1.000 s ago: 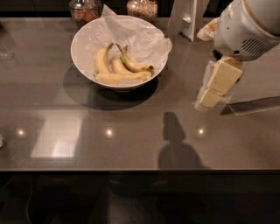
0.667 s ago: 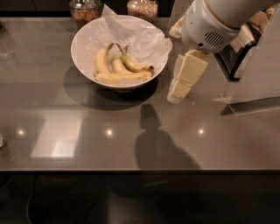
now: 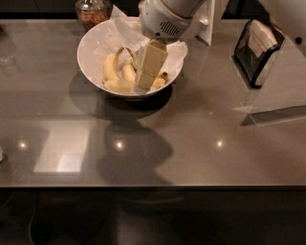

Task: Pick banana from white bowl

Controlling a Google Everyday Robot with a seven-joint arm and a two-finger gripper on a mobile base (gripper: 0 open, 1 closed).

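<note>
The white bowl (image 3: 91,64) stands at the back of the grey table, lined with crumpled white paper (image 3: 119,33). Several yellow bananas (image 3: 112,69) lie inside it. My gripper (image 3: 148,72) hangs over the bowl's right half, its cream-coloured fingers (image 3: 152,62) pointing down above the bananas and hiding part of them. The white arm housing sits just above the bowl's far rim.
A glass jar (image 3: 92,10) with brown contents stands behind the bowl. A black napkin holder (image 3: 256,45) and a white panel (image 3: 282,81) stand at the right. A clear glass (image 3: 5,48) shows at the far left edge.
My gripper has moved left from beside the bowl to over it, and now hangs above the bananas.
</note>
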